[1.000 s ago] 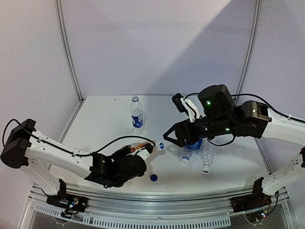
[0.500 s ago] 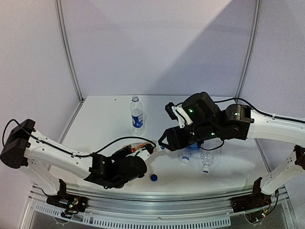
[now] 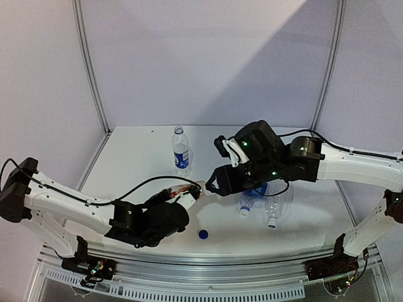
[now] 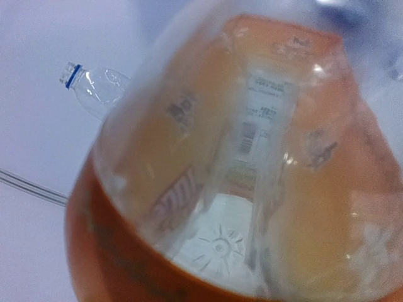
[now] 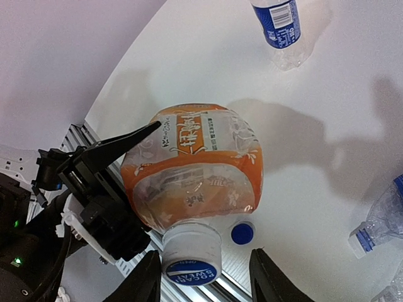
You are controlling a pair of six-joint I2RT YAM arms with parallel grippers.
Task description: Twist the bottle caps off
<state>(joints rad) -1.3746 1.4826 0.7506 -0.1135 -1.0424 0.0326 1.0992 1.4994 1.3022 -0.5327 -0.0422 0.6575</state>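
Left gripper is clamped on the orange bottle mid-table, cap pointing right. Right gripper is open, straddling the cap (not pinching yet). I'd centre it, squeeze firmly, then twist.

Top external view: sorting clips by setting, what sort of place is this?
Likely a lab test booth: white table, plain pale wall panels on metal posts, left arm and right arm bolted at its near rail.
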